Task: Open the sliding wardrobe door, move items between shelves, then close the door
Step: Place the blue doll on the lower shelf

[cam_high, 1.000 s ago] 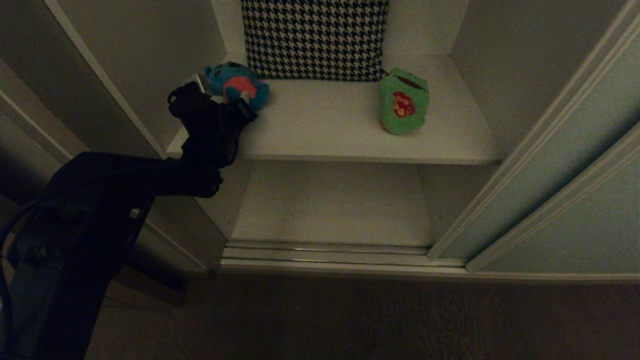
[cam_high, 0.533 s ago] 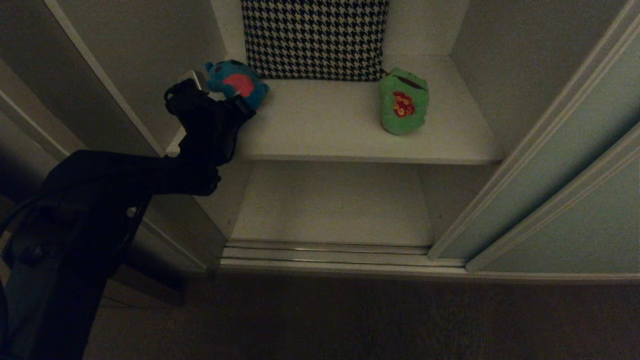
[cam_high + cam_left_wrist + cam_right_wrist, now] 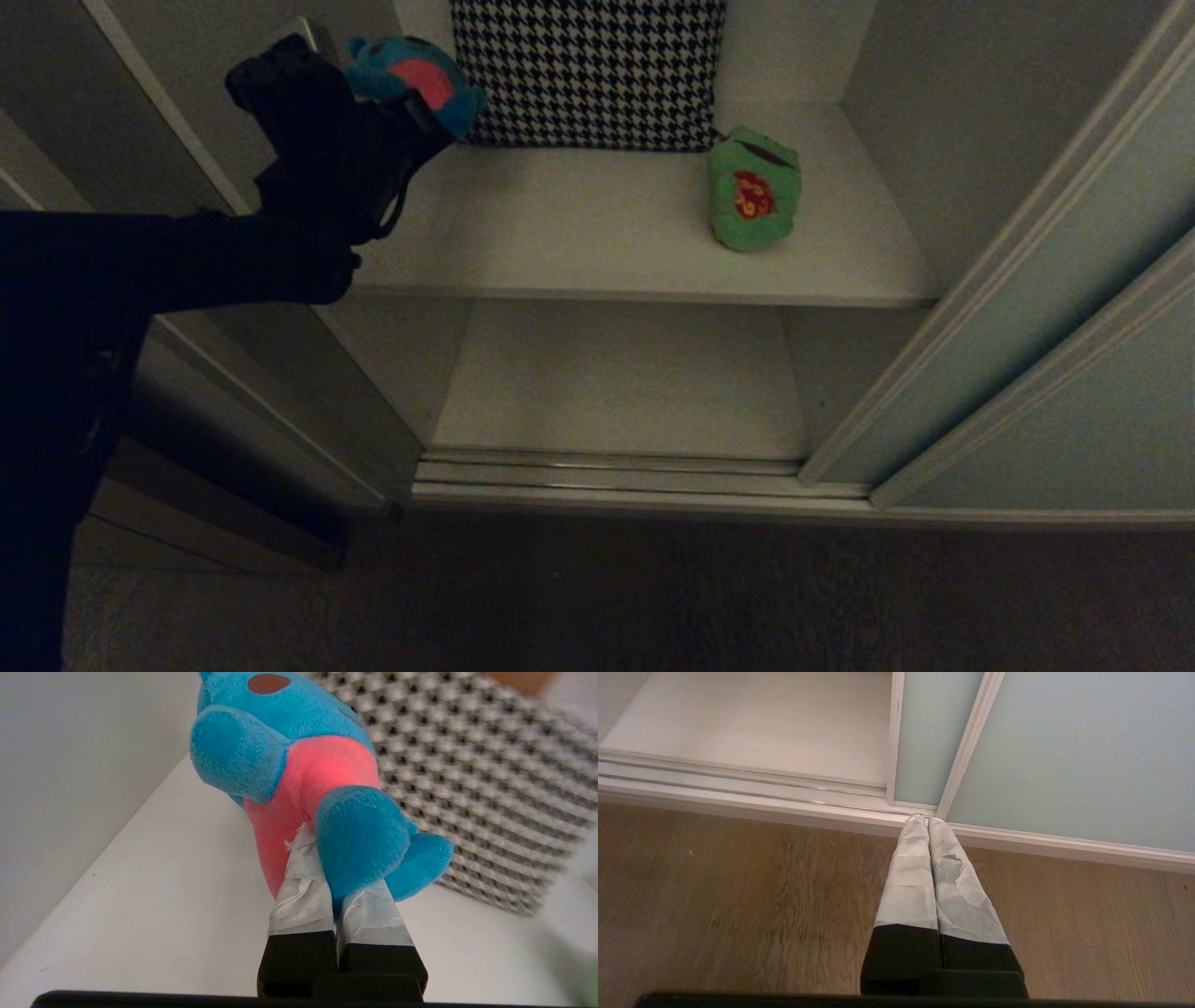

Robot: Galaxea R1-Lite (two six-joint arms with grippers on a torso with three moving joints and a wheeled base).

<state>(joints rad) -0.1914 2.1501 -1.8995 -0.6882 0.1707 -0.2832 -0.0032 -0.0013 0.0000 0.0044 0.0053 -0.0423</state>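
Bear (image 3: 411,79) lifted off white shelf (image 3: 607,233).

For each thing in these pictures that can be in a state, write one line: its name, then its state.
sliding wardrobe door: slid open.
teal-blue bear: gripped, lifted off the upper shelf.
green frog: lying on the upper shelf.
houndstooth cushion: leaning against the back wall.
left gripper: shut on the bear.
right gripper: shut, empty, above the floor.

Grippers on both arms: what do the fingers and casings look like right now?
Left gripper and right gripper match: slim tapered fingers wrapped in wrinkled grey-white tape over black bases. In the head view the left arm is bulky matt black; no markings discernible.
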